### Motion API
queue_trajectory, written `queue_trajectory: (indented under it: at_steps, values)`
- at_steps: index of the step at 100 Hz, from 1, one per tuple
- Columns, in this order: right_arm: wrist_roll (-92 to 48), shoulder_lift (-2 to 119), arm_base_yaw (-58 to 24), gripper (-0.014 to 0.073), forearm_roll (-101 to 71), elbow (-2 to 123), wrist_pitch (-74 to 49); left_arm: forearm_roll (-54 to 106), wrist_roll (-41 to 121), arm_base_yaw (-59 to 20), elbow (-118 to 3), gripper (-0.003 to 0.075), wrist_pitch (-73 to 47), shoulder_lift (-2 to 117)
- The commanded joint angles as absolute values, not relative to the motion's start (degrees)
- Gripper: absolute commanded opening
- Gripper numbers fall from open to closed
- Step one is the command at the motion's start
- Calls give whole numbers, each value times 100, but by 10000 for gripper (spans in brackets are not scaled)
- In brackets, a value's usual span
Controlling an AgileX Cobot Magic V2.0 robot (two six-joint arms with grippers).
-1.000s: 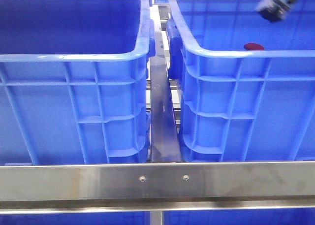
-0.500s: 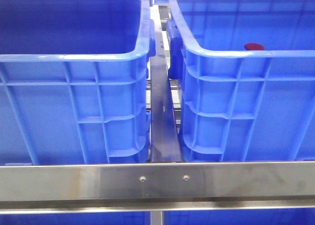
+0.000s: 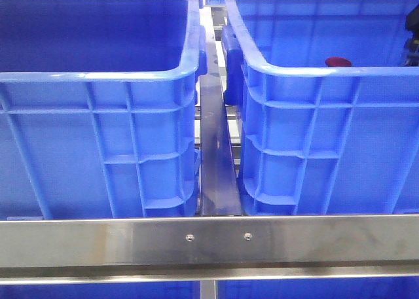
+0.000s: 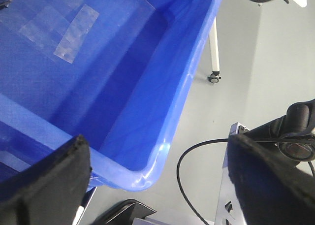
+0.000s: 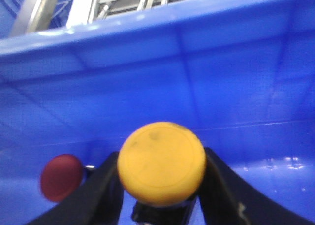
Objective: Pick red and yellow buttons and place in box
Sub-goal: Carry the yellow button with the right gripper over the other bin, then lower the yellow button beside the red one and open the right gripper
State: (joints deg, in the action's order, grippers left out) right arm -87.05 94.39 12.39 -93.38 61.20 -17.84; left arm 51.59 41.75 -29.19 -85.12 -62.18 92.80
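Yellow-orange and smooth, the yellow button (image 5: 161, 163) sits clamped between the dark fingers (image 5: 106, 190) of the right gripper (image 5: 160, 195), its flat round face turned toward the wrist camera. The red button (image 5: 61, 177) lies blurred inside the blue box (image 3: 314, 70). The left gripper (image 4: 157, 185) hangs spread apart, grasping nothing, over the other crate (image 4: 162, 151).

No legible txt, labels, brand marks or nos. for you to read on any surface in these views.
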Motion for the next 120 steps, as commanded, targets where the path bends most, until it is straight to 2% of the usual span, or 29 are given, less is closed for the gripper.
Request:
queue_trajectory:
  at_steps: [1,46,84,107,120]
  values:
    - [-8818,9436,1289,286,-9534,6451,-1899,5554,4180,-2951,-8672,545,-6132,9022]
    - [-8839,10338,1289,286,-9534,7111,-2034,5554,4180,-2951,-8672,545,-6026,9022]
    - [-8908,10536,1289,295,-9534,7127,-1996,5554,4180,-2951,-8672,545,-5890,9022]
    - [-8908,10536,1289,456,-9534,7127,-2002,5554,4180,-2951,-8672,545,-5880,9022]
    - [-8908,10536,1289,497,-9534,7127,-2002,5554,4180,-2951,-8672,545,-5880,9022]
